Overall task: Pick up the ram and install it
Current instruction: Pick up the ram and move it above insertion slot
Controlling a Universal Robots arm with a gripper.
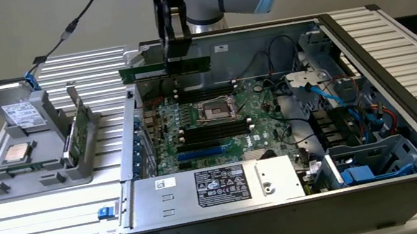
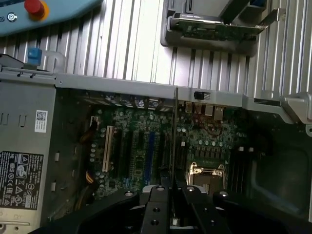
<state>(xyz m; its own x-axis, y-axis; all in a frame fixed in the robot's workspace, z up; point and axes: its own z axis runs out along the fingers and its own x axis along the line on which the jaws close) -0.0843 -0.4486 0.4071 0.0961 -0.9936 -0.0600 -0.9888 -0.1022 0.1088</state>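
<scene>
The ram (image 1: 143, 72) is off the table and in the air. It hangs level, long edge down, above the far edge of the open computer case (image 1: 405, 92), over the back part of the motherboard (image 1: 269, 126). It touches nothing but the gripper (image 1: 177, 59), whose jaws are drawn narrow and clamp the stick near its middle from above. In the wrist view the ram (image 2: 174, 131) appears edge-on, as a thin dark line running out from the gripper (image 2: 173, 192) across the board below.

The pick-up step therefore looks done, and the step in hand is carrying the stick to its place. It is not yet seated in anything.

Below it on the board, black memory slots (image 1: 212, 130) lie on the near side of the processor socket (image 1: 216, 110), and another row lies on the far side. From these angles I cannot be sure which slot the stick is lined up with, or whether the slot latches stand open.

As I judge it, installing calls for three things:
- The stick's length must be parallel to one slot and centred over it.
- It must come down straight, without tilt, so the contact edge enters along its whole length.
- It needs a firm, even press.

A holder tray (image 1: 2, 187) stands on the slatted table (image 1: 33, 226) at the exterior view's left, well apart from the case.
</scene>
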